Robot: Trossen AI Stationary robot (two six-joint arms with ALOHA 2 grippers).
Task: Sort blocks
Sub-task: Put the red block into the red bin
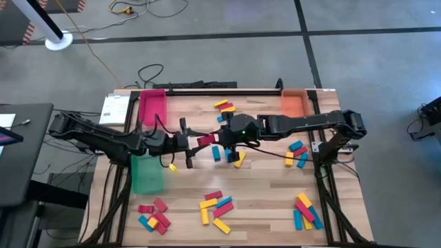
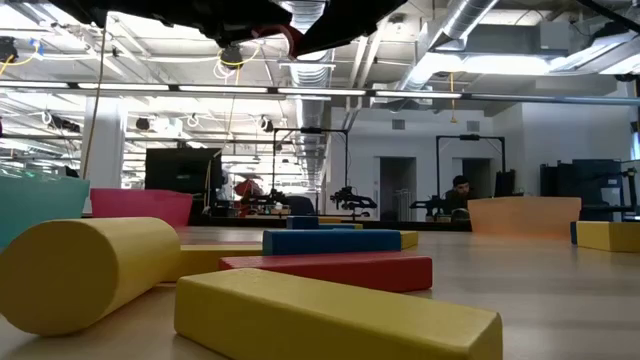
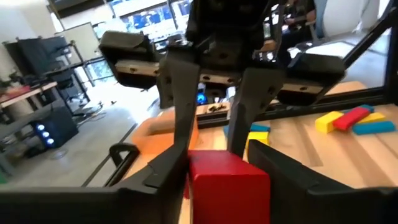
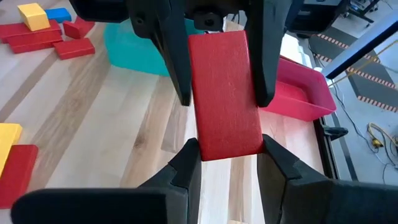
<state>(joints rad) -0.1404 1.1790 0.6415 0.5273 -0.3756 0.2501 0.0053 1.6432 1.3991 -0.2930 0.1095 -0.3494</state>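
High view: the left gripper (image 1: 191, 141) and right gripper (image 1: 219, 139) meet above mid-table, both clamped on one solid red rectangular block (image 1: 206, 140) held between them, a handover in my judgement. The pink rectangular tray (image 1: 152, 107), orange rectangular tray (image 1: 294, 103) and green rectangular tray (image 1: 146, 176) appear empty. Loose block clusters (image 1: 216, 209) lie well apart from both grippers, so sorting has barely begun.

Both arms meet mid-counter (image 1: 262, 207), red block (image 1: 206, 140) between left gripper (image 1: 195, 142) and right gripper (image 1: 218, 137). Pink tray (image 1: 152, 107), orange tray (image 1: 294, 103) at far edge; green tray (image 1: 146, 175) below left arm.
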